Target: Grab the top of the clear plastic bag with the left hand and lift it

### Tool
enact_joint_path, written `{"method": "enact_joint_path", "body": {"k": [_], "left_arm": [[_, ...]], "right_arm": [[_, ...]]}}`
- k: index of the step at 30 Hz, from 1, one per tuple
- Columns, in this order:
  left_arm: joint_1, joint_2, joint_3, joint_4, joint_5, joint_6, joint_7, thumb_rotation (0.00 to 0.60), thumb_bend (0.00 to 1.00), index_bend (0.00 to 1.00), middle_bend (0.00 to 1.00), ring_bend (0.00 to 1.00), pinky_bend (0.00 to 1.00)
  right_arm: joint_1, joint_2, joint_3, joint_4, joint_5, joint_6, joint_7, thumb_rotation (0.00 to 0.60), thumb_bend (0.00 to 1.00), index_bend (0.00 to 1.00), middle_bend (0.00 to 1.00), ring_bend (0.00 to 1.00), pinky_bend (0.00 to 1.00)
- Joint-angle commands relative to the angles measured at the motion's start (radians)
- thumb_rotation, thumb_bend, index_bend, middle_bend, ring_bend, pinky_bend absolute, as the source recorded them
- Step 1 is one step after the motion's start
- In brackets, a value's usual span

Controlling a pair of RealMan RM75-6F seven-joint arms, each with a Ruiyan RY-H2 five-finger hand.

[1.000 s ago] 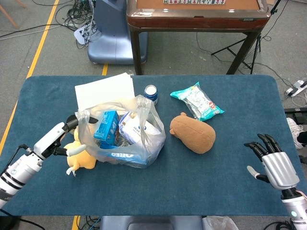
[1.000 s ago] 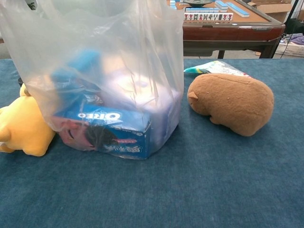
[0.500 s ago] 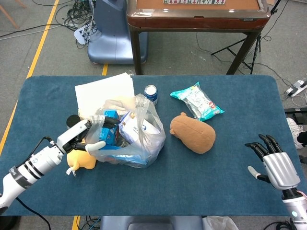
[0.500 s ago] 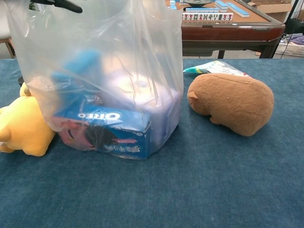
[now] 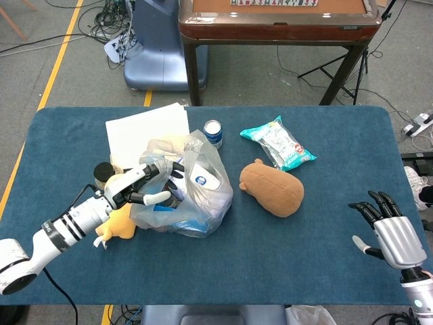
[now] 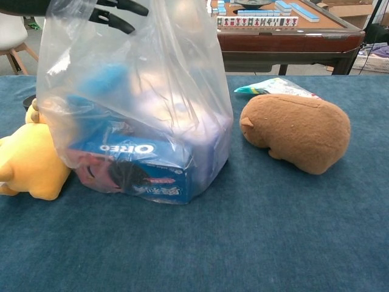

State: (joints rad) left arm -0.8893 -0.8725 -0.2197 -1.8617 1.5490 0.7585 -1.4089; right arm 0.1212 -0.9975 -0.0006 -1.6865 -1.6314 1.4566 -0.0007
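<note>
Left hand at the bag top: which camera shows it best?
The head view. It shows the whole left hand over the top of the clear plastic bag, fingers reaching across it. The chest view shows only dark fingertips at the upper edge, though the bag fills about the left half of that frame.

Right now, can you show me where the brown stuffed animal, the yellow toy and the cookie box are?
brown stuffed animal (image 6: 298, 131), chest view, middle of its back.
yellow toy (image 6: 27, 167), chest view, its rounded body.
cookie box (image 6: 130, 169), chest view, printed front inside the bag.
</note>
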Motion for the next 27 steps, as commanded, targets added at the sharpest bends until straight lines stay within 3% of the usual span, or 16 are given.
{"method": "enact_joint_path", "body": {"k": [1, 11, 27], "left_arm": [[-0.02, -0.014, -0.014, 0.006, -0.021, -0.016, -0.009, 0.361, 0.19, 0.22, 0.18, 0.19, 0.27], [-0.077, -0.042, -0.037, 0.009, -0.049, -0.078, -0.055, 0.34, 0.19, 0.22, 0.18, 0.19, 0.22], [-0.177, -0.077, -0.08, 0.064, -0.044, -0.151, -0.256, 0.338, 0.19, 0.22, 0.18, 0.19, 0.2]], "right_arm": [[-0.002, 0.0, -0.001, 0.002, 0.0, 0.001, 0.002, 0.6, 0.24, 0.26, 0.3, 0.08, 0.1], [-0.01, 0.001, -0.003, 0.011, 0.002, 0.008, 0.014, 0.6, 0.24, 0.26, 0.3, 0.08, 0.1], [-0.014, -0.005, -0.004, 0.029, 0.002, 0.01, 0.034, 0.6, 0.24, 0.26, 0.3, 0.08, 0.1]]}}
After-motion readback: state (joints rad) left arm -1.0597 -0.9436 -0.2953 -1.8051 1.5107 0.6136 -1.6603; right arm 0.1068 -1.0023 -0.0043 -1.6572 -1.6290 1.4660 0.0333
